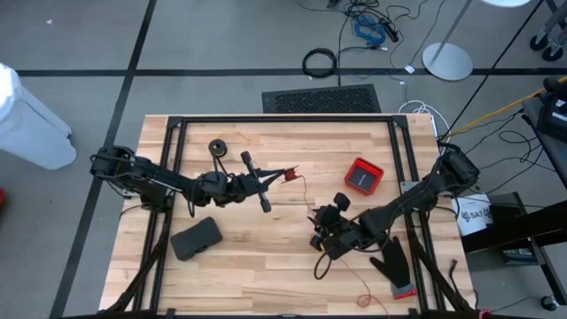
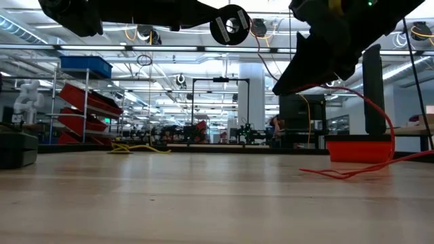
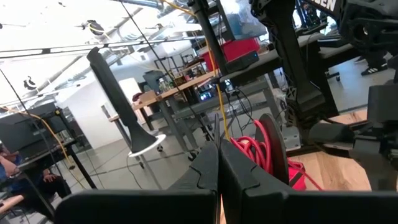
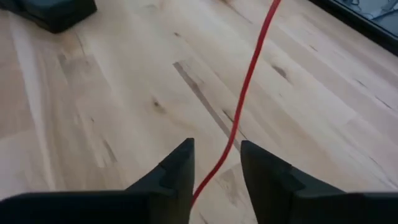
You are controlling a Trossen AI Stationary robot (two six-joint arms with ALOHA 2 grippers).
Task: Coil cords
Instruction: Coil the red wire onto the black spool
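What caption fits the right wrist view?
Right gripper, fingers apart, straddling the red cord above the wooden table.

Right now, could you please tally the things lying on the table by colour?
Red: 2, cord and box
Black: 3, spool, case and glove
Total: 5

Item: my pale wooden tabletop (image 4: 112, 99), planked, smooth satin finish, visible grain and small knots. Item: thin red cord (image 4: 245, 93), smooth, plastic-looking sheath. Item: my right gripper's matt black plastic fingers (image 4: 177, 180). Item: small red plastic tray (image 1: 363, 175), slightly glossy.
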